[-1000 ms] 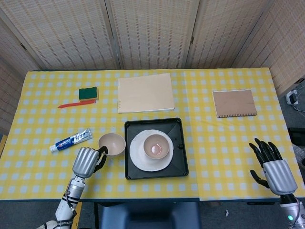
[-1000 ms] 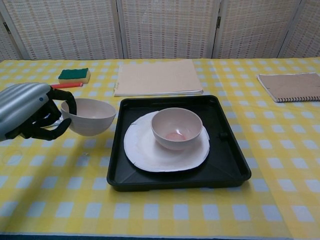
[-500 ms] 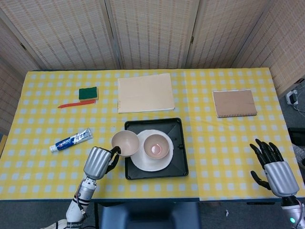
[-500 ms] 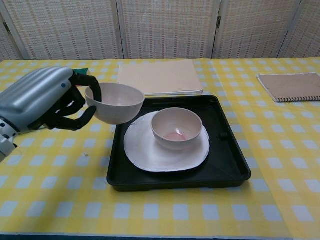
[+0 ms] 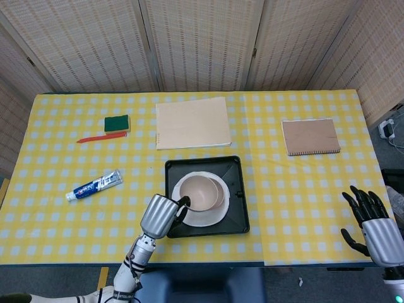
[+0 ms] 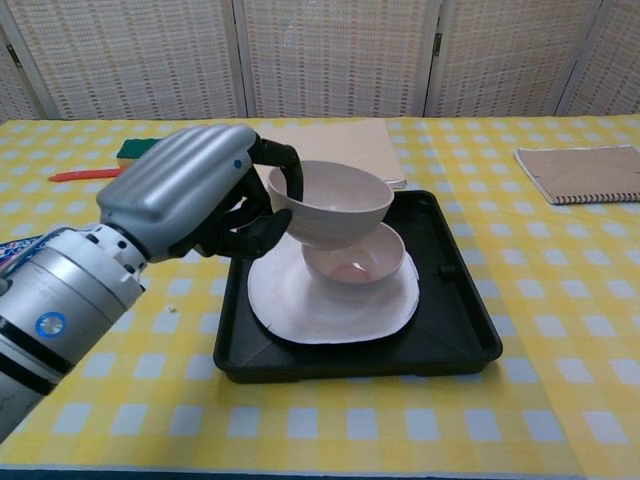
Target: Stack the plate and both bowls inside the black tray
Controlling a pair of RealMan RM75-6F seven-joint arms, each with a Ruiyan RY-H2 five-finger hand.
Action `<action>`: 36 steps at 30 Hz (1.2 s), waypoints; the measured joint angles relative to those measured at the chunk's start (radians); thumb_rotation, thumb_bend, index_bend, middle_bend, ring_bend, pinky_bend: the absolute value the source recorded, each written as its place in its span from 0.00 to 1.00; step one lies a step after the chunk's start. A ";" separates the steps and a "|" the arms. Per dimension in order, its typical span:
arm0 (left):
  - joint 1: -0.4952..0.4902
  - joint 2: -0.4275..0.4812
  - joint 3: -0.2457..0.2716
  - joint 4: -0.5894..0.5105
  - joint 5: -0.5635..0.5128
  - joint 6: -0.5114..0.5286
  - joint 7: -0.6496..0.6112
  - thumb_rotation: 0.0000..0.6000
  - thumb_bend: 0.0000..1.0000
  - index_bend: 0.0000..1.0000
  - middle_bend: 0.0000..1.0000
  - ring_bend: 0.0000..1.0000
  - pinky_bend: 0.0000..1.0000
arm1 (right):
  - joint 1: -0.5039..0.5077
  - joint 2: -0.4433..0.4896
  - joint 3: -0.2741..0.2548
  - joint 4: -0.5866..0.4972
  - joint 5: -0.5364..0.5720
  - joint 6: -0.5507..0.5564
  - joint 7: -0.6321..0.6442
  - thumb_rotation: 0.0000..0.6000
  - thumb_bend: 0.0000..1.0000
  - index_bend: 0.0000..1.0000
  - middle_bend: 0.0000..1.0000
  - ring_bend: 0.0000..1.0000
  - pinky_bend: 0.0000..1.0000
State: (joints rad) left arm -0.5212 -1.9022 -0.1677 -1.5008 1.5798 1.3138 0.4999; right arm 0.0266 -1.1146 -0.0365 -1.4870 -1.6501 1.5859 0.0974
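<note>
- Woven screens back a yellow-checked bench point(image 5: 303, 208) in the head view. The left hand point(image 5: 161, 216) pinches the rim of the upper bowl point(image 5: 201, 192), holding it to its right, over the lower bowl point(image 5: 218, 196), which sits on the plate point(image 5: 196, 218) in the black tray point(image 5: 237, 189).
- By my reading, plate and one bowl are stacked; only nesting and releasing the second is left.
- The right hand point(image 5: 377, 228) hangs far right of all this, fingers apart, holding nothing.
- Against a second ago, the left hand has carried its bowl from beside the tray to above the other bowl; the right hand has barely moved.
- From the chest view, the left hand point(image 6: 195, 200) clamps the upper bowl point(image 6: 335, 205) just above the lower bowl point(image 6: 360, 265), slightly tilted; whether they touch I cannot tell.
</note>
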 measured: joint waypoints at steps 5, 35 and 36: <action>-0.027 -0.049 -0.011 0.070 -0.009 -0.019 -0.016 1.00 0.54 0.57 1.00 1.00 1.00 | -0.026 0.010 -0.001 0.016 0.014 0.023 0.031 1.00 0.37 0.00 0.00 0.00 0.00; -0.155 -0.315 -0.038 0.597 0.023 0.049 -0.239 1.00 0.55 0.57 1.00 1.00 1.00 | -0.085 0.023 0.025 0.064 0.055 0.065 0.105 1.00 0.37 0.00 0.00 0.00 0.00; -0.156 -0.317 -0.038 0.604 0.019 0.046 -0.242 1.00 0.55 0.57 1.00 1.00 1.00 | -0.085 0.022 0.025 0.064 0.055 0.063 0.105 1.00 0.37 0.00 0.00 0.00 0.00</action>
State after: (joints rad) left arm -0.6771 -2.2190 -0.2054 -0.8967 1.5983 1.3601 0.2578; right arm -0.0585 -1.0924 -0.0112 -1.4226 -1.5952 1.6492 0.2022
